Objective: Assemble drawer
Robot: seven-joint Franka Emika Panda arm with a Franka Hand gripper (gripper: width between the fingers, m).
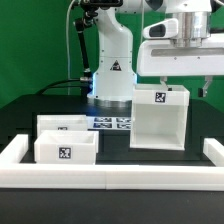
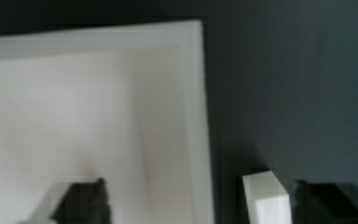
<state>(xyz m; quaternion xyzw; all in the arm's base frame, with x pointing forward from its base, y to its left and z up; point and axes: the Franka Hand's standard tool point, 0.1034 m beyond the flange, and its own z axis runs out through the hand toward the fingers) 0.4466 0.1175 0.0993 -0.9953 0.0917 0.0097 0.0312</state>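
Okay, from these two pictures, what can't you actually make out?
- Exterior view: the fingertips of the gripper are too small and lost among white parts above the casing, so contact is unclear.
- Wrist view: the casing is blurred and cut off by the frame edges, so which wall this is stays unclear.
- Exterior view: the marker board is partly hidden by the casing and low boxes, and its tags are too small.

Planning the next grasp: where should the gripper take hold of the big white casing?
Pinch its thin side wall at the top rim, from above: the casing looks too wide to span, and the open gripper straddles that wall.
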